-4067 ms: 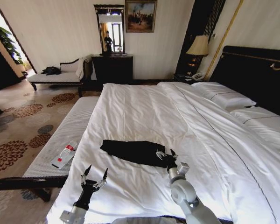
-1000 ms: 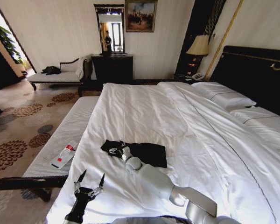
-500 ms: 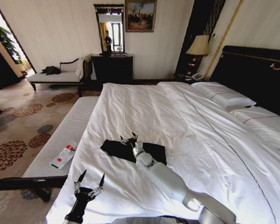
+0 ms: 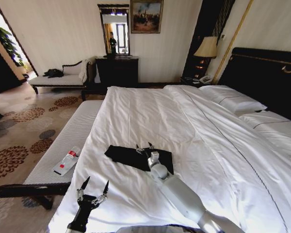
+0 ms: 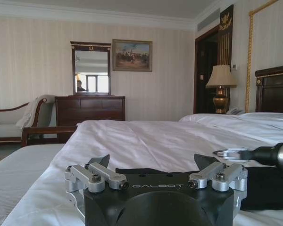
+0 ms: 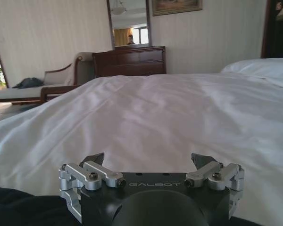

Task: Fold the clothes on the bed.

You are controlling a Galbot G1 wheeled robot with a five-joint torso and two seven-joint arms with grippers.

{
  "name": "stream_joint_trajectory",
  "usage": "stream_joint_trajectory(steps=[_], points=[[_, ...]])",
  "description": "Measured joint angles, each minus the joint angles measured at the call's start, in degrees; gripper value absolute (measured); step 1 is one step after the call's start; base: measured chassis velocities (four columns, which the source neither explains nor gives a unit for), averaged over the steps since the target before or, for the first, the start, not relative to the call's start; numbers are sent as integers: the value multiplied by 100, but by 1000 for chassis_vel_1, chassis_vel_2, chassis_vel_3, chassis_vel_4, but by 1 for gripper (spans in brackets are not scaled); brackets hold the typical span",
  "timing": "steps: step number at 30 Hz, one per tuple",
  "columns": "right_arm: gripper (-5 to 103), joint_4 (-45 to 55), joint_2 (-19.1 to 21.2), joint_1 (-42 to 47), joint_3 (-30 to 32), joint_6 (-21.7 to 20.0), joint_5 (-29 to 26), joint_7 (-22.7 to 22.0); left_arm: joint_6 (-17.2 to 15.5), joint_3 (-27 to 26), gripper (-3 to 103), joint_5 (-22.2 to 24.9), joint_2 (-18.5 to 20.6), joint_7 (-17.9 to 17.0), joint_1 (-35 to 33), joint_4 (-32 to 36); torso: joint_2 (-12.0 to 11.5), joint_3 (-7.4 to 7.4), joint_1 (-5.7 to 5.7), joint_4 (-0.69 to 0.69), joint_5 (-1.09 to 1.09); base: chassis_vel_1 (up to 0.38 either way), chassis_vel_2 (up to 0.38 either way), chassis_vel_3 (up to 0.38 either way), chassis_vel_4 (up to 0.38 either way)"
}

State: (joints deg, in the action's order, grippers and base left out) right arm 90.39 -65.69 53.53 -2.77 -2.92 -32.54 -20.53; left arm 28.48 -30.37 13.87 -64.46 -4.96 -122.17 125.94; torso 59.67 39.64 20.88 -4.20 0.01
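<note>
black cloth, the folded t-shirt (image 4: 131, 156), lies as a narrow band across the white duvet of the bed (image 4: 150, 116), directly under the right gripper (image 4: 144, 146). the right gripper hangs just above the shirt's middle, its two fingers spread wide apart with nothing between them; in the right wrist view the right gripper (image 6: 147, 162) shows both fingertips splayed over bare white duvet, and a dark edge of the shirt (image 6: 23, 207) sits just behind and below the fingers. the shirt reaches out to both sides of this gripper, a longer stretch toward the robot's left and a shorter, thicker part toward its right.

the left gripper (image 4: 92, 185) waits well short of the shirt, nearer the robot, over the foot end of the duvet, fingers wide open and holding nothing. from the left wrist view the left gripper (image 5: 153, 165) has the shirt (image 5: 269, 188) lying ahead of its fingertips, and the right gripper's silver tip (image 5: 231, 153) hovers above that cloth.

off to the left gripper's outer side runs a pale striped bench (image 4: 70, 141) beside the bed, with a small white-and-red packet (image 4: 66, 162) resting on it.
</note>
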Motion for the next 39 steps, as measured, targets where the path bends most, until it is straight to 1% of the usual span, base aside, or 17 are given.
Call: stream_joint_trajectory(steps=[2,3,4,7,8,10,11,13,14,15,19,20,22,23,27,34,39], points=[[100,334,263,266,237,-61,-67,-96,0,0,100,0,0,4,0,0,0,0,0,0,1,0,0,0,0],[100,334,263,266,237,-61,-67,-96,0,0,100,0,0,4,0,0,0,0,0,0,1,0,0,0,0],[100,531,390,423,373,-102,-158,-156,0,1,100,0,0,2,0,0,0,0,0,0,1,0,0,0,0],[100,1238,724,1021,944,-307,-891,-230,0,0,100,0,0,1,0,0,0,0,0,1,1,0,0,0,0],[100,1238,724,1021,944,-307,-891,-230,0,0,100,0,0,1,0,0,0,0,0,1,1,0,0,0,0],[100,1571,866,1374,1283,-450,-1466,-162,0,1,100,0,1,0,0,0,0,0,0,0,-1,0,0,0,0],[100,1791,929,1636,1535,-591,-1927,-136,0,0,100,0,0,1,0,0,0,0,0,1,0,0,0,0,0],[100,2027,959,1921,1849,-783,-2490,-147,0,1,100,0,0,2,0,0,0,0,0,1,1,0,0,0,0],[100,2027,959,1921,1849,-783,-2490,-147,0,1,100,0,0,2,0,0,0,0,0,1,1,0,0,0,0],[100,2093,960,1997,1947,-843,-2661,-158,0,0,100,0,0,1,0,0,0,0,0,0,0,0,0,0,0],[100,2473,876,2345,2500,-1355,-3960,-262,0,0,100,0,0,1,0,0,0,0,0,0,0,0,0,0,0],[100,2473,876,2345,2500,-1355,-3960,-262,0,0,100,0,0,1,0,0,0,0,0,0,0,0,0,0,0],[100,2634,784,2357,2591,-1566,-4477,-412,0,0,100,0,0,1,0,0,0,0,0,1,-1,0,0,0,0],[100,2663,739,2340,2591,-1629,-4596,-468,0,0,100,0,0,1,0,0,0,0,0,1,-1,0,0,0,0],[100,2547,541,2176,2472,-1753,-4692,-597,0,0,100,0,0,1,0,0,0,0,0,2,-1,0,0,0,0],[100,2088,453,2120,2321,-1694,-4086,-536,0,0,100,0,0,1,0,0,0,1,0,2,-1,0,0,0,0],[100,1989,426,2207,2376,-1673,-3929,-470,1,0,100,0,0,1,0,0,0,0,0,1,-1,0,0,0,0]])
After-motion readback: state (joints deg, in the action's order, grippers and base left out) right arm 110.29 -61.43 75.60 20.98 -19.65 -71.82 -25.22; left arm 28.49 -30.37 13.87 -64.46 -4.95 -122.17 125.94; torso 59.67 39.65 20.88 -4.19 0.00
